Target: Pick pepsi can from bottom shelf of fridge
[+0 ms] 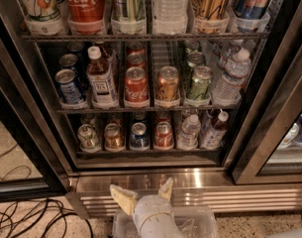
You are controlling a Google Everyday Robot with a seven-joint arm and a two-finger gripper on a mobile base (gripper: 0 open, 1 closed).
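The pepsi can [139, 135] is dark blue with a silver top. It stands upright in the third lane from the left on the bottom shelf [150, 154] of the fridge [200, 180], between a gold-bronze can [113, 137] and a red Coca-Cola can [164, 135]. My gripper [144, 193] is in front of the fridge's steel base, in front of and lower than the can, clear of the shelf. Its two pale fingers [123, 198] are spread open and hold nothing.
A silver can [87, 137] and a water bottle and a dark drink bottle share the bottom shelf. Racks above hold more cans and bottles. The open glass door frame [269, 133] stands at the left. Black cables [26, 219] lie on the floor at the left. A clear bin [200, 224] sits under my arm.
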